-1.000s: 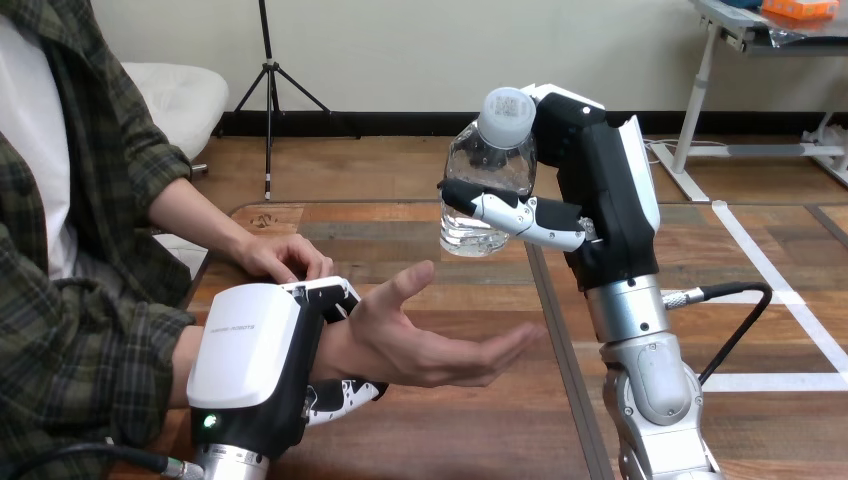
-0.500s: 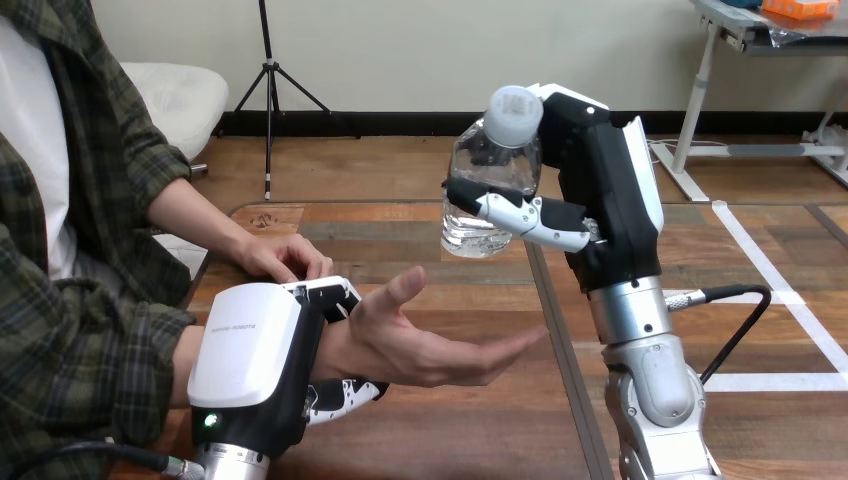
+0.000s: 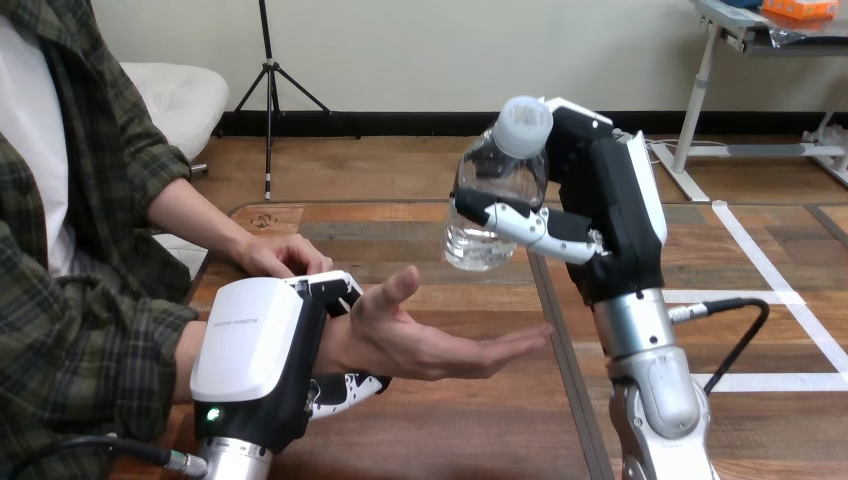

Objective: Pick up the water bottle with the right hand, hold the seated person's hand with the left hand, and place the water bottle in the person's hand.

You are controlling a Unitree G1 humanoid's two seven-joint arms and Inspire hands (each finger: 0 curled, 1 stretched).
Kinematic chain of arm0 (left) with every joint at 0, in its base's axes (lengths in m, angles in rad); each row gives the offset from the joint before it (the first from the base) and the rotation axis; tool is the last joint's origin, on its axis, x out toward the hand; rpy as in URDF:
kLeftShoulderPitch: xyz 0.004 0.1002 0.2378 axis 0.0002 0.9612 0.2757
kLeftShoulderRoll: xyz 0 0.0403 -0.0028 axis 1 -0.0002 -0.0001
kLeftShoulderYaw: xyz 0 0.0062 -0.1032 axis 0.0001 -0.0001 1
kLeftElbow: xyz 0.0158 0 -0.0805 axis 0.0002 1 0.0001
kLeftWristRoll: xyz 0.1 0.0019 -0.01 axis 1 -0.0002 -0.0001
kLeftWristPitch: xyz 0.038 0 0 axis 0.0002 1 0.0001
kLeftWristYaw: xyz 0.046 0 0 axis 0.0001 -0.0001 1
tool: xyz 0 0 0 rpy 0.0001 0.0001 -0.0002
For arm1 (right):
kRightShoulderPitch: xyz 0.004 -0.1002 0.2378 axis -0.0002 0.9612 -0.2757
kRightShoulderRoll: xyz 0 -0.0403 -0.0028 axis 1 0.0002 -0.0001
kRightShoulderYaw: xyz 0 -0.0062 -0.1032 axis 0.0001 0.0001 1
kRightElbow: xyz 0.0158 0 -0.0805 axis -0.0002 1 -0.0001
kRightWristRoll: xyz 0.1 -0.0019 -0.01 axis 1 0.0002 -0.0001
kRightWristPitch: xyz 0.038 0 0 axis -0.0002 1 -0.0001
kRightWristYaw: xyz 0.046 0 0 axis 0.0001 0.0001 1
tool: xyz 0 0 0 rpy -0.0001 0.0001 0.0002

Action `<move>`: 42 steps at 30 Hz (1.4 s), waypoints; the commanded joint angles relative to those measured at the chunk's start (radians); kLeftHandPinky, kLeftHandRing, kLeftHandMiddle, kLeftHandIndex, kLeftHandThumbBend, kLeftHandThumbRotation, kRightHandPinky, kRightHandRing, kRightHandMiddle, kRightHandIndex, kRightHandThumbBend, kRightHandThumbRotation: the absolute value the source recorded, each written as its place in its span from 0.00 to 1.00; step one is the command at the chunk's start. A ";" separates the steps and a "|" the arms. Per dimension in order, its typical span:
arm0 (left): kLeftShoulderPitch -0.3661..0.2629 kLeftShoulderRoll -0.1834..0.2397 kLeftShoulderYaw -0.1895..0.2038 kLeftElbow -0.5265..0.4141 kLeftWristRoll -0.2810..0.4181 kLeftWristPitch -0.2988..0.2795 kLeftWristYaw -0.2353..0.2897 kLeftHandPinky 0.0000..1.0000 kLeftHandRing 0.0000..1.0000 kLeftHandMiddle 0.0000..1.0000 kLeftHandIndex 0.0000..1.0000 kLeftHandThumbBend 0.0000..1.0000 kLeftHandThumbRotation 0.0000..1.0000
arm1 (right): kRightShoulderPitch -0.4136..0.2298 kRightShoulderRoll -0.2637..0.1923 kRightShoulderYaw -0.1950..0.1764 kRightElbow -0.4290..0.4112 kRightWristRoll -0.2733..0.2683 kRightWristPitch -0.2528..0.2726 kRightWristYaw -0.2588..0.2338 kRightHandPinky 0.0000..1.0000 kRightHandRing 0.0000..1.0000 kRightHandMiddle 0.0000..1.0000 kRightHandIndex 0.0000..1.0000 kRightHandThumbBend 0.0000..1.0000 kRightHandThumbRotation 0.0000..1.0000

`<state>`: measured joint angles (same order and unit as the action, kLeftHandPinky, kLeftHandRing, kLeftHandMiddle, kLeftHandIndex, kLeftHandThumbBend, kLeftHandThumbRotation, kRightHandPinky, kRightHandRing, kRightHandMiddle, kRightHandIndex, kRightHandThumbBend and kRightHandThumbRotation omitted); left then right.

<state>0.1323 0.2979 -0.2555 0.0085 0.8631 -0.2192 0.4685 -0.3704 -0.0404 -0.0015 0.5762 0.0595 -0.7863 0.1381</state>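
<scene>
1. My right hand (image 3: 610,215) was raised above the table (image 3: 450,430), right of its middle; the fingers (image 3: 520,222) were curled round the water bottle (image 3: 495,205), gripping it about its mid-body.
2. The water bottle was clear, with a white cap (image 3: 524,113); it hung in the air, tilted, the cap uppermost and nearer my right hand, the base lower and toward the view's left; only my fingers touched it.
3. My left hand (image 3: 255,355) sat low at the view's left, its white back turned up; its fingers were curled over the top of the person's wrist (image 3: 338,345), with the thumb showing beneath it; so that hand was closed on the wrist.
4. The person's open hand (image 3: 420,345) reached out past my left hand toward the middle of the table, palm sideways, fingers straight, thumb lifted; it lay lower than the water bottle and apart from it, the base of the bottle above the outstretched fingers.
5. The person's other hand (image 3: 285,258) rested on the table just beyond my left hand, its fingers bent down onto the wood.
</scene>
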 commanded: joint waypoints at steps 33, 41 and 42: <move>-0.070 -0.060 -0.011 -0.128 -0.024 -0.014 -0.044 0.29 0.35 0.40 0.41 0.69 0.00 | 0.037 -0.003 -0.011 -0.030 -0.065 -0.025 -0.033 0.38 0.41 0.44 0.45 0.67 0.00; -0.069 -0.062 -0.010 -0.136 -0.026 -0.019 -0.046 0.29 0.35 0.40 0.41 0.69 0.00 | 0.036 -0.001 -0.012 -0.006 -0.092 -0.018 -0.051 0.40 0.43 0.44 0.45 0.67 0.00; -0.069 -0.062 -0.010 -0.138 -0.025 -0.019 -0.047 0.29 0.35 0.40 0.40 0.69 0.00 | 0.036 -0.002 -0.011 -0.004 -0.105 -0.017 -0.061 0.40 0.43 0.44 0.45 0.67 0.00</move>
<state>0.1263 0.2651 -0.2513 -0.0425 0.8529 -0.2139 0.4190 -0.2804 -0.0436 -0.0043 0.5691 -0.0338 -0.7817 0.1065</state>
